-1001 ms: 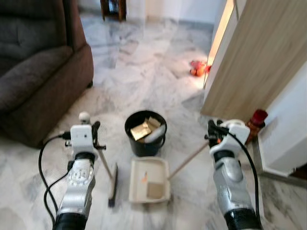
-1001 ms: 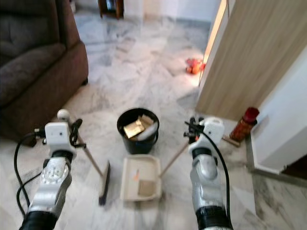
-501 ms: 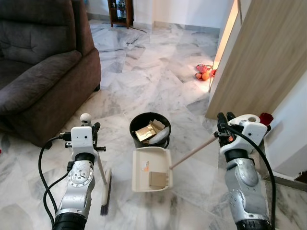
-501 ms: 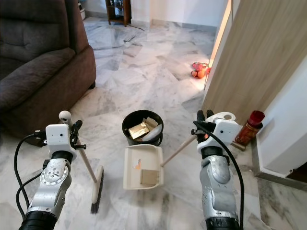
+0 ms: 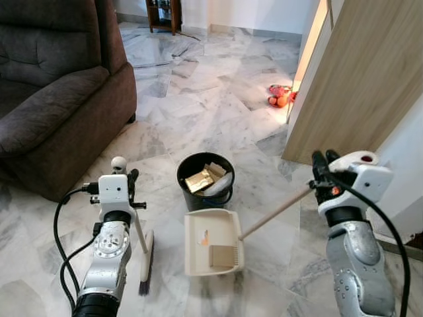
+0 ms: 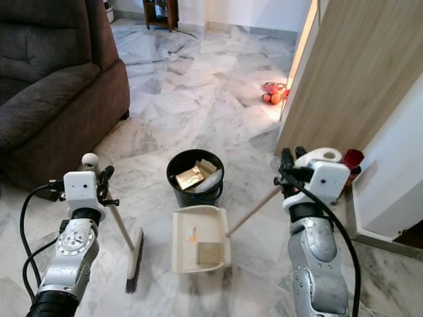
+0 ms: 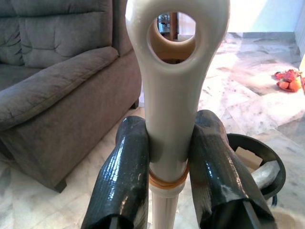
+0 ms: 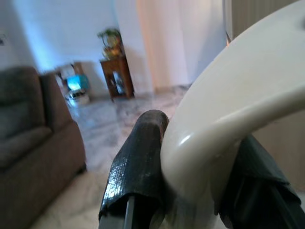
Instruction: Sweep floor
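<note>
I noted glossy marble floor (image 5: 198, 99), matt cloth sofa (image 5: 46, 86), smooth cream plastic dustpan (image 5: 211, 241), glossy black plastic bin (image 5: 198, 198), wood-grain panel (image 5: 357, 72).

The sofa (image 5: 46, 86) is cut off at the picture's left edge. The red bottle (image 6: 352, 158) is mostly hidden behind the right wrist. The toys (image 5: 279, 96) by the door are too small to identify.

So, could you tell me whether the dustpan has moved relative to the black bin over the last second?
It has hardly moved: the dustpan lies just in front of the black bin as before, and the camera itself shifted.
</note>
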{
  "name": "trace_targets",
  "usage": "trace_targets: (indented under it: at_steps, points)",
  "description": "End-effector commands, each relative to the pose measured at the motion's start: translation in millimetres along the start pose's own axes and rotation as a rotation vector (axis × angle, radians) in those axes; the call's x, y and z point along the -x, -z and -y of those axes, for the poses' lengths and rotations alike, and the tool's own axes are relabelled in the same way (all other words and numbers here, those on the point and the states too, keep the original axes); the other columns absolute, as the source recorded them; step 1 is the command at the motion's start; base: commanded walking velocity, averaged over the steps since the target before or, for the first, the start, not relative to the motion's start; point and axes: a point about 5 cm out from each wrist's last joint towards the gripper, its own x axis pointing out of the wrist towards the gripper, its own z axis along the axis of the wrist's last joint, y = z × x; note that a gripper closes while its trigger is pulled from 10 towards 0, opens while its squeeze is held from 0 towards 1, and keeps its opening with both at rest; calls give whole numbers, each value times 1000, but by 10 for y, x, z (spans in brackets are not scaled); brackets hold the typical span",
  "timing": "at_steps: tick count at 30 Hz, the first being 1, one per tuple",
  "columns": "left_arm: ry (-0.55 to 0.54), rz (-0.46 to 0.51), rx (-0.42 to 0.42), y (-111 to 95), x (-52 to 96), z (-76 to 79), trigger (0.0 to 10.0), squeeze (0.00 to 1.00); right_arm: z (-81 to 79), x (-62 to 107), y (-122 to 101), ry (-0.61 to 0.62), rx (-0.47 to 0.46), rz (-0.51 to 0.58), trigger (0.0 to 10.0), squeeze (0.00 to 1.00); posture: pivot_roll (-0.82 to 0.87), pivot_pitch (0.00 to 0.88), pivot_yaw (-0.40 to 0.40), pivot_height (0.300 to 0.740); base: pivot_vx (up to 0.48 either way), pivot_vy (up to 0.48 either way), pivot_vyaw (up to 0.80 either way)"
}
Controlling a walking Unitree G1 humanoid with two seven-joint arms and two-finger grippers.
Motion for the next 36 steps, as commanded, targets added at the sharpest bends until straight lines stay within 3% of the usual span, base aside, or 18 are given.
trace_targets:
  at_steps: [1,3,7,14,23,36]
  points:
    - [6,51,-15,-92,-37,-11,10000,0,-134,-59,-347,-34,-32,137,10000,0,-84,77,-2,740,0,0,0]
    - [6,51,-16,-93,-37,-12,10000,0,-142,-63,-361,-35,-32,141,10000,0,-84,77,-2,740,0,0,0]
    - [1,52,-18,-94,-39,-29,10000,0,-252,-123,-650,-70,-43,222,10000,0,-75,80,-1,740,0,0,0]
    - [0,56,-15,-96,-39,-16,10000,0,-280,-203,-866,-52,-65,303,10000,0,-81,80,-2,740,0,0,0]
    - [0,48,-15,-78,-28,-30,10000,0,-350,-262,-746,-34,-89,274,10000,0,-71,84,-5,740,0,0,0]
    - [20,66,-41,-98,-24,-6,10000,0,-396,-286,-738,-29,-93,286,10000,0,-71,85,-1,740,59,0,0]
